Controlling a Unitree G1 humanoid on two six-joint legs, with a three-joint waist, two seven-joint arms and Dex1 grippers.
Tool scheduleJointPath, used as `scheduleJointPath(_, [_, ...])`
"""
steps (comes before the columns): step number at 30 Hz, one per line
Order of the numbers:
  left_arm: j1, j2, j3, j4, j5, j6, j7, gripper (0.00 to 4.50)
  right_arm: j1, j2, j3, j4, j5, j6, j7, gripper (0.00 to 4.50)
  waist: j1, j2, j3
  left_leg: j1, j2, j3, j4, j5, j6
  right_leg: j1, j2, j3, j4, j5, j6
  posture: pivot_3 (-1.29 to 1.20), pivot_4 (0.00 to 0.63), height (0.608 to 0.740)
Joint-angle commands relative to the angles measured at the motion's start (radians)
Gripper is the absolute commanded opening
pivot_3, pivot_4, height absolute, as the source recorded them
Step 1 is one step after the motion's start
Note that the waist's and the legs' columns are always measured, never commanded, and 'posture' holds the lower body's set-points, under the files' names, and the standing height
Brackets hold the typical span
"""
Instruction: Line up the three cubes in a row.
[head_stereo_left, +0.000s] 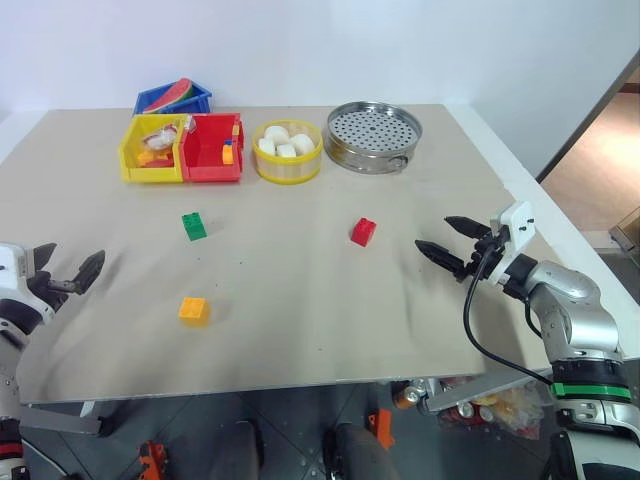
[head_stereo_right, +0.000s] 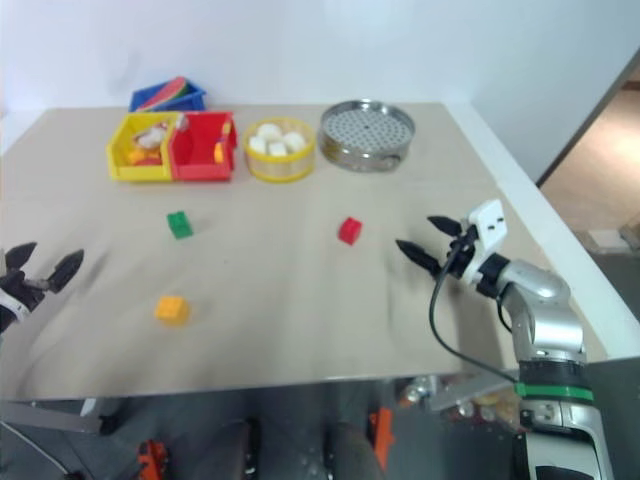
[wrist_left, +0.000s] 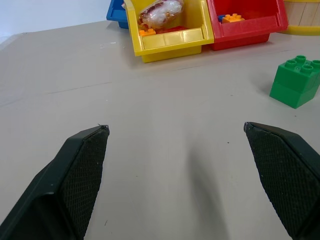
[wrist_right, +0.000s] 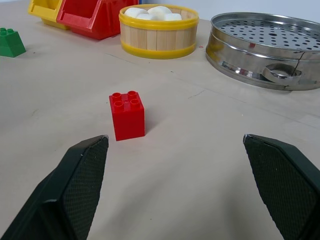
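I note a beige-topped table (head_stereo_left: 300, 300) against a plain white wall (head_stereo_left: 300, 40). Wooden flooring (head_stereo_left: 600, 165) shows at three o'clock; dark floor (head_stereo_left: 280, 430) at six.

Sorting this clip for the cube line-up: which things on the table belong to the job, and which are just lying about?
Job:
red cube
green cube
orange-yellow cube

Lying about:
yellow bin
red bin
blue bin
round tub of white lumps
metal steamer tray
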Motion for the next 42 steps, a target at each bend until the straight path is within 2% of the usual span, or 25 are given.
scheduleJointPath(1, [0.001,0.035,0.012,-0.019,-0.008,-0.009,-0.026,4.48,-0.010,-0.002,-0.013,-0.032,-0.001,-0.020,-0.010,4.50,0.000,0.000,0.000,0.000,0.000,0.000,0.000,0.000,0.000,0.000,0.000,0.000,0.000,0.000,0.000,0.00,0.150,0.740])
scheduleJointPath(12, [-0.006,0.045,0.003,-0.049,-0.056,0.055,-0.123,4.48,-0.015,0.011,0.015,-0.058,-0.001,0.002,-0.014,4.50,0.000,0.000,0.000,0.000,0.000,0.000,0.000,0.000,0.000,0.000,0.000,0.000,0.000,0.000,0.000,0.00,0.150,0.740])
scheduleJointPath(17, [0.044,0.063,-0.055,-0.119,-0.057,0.070,-0.240,4.48,-0.009,0.001,0.026,-0.070,-0.002,0.010,0.015,4.50,0.000,0.000,0.000,0.000,0.000,0.000,0.000,0.000,0.000,0.000,0.000,0.000,0.000,0.000,0.000,0.00,0.150,0.740])
scheduleJointPath(22, [-0.056,0.074,-0.162,-0.290,-0.111,0.165,-0.295,4.48,-0.138,0.028,0.081,-0.041,-0.024,0.007,0.034,4.50,0.000,0.000,0.000,0.000,0.000,0.000,0.000,0.000,0.000,0.000,0.000,0.000,0.000,-0.002,-0.005,0.00,0.150,0.740])
scheduleJointPath(29, [-0.160,0.100,-0.335,-0.482,-0.186,0.360,-0.383,4.48,-0.297,0.105,0.204,0.162,-0.130,-0.068,0.057,4.50,-0.002,-0.001,0.000,0.002,0.000,0.001,0.001,0.001,0.001,0.001,0.001,0.002,0.000,0.001,-0.004,0.00,0.150,0.740])
scheduleJointPath(33, [-0.183,0.113,-0.404,-0.538,-0.230,0.459,-0.439,4.48,-0.353,0.131,0.243,0.347,-0.191,-0.141,0.074,4.50,-0.002,0.000,0.000,-0.001,0.000,0.001,0.001,-0.001,0.002,-0.002,0.003,0.005,0.000,0.001,0.001,0.00,0.150,0.740])
scheduleJointPath(42, [-0.194,0.108,-0.462,-0.556,-0.211,0.475,-0.477,4.48,-0.500,0.173,0.241,0.626,-0.244,-0.257,0.069,4.50,-0.008,0.000,0.000,-0.003,0.000,0.000,0.001,-0.002,0.003,-0.004,0.007,0.009,0.000,0.001,0.002,0.00,0.150,0.740])
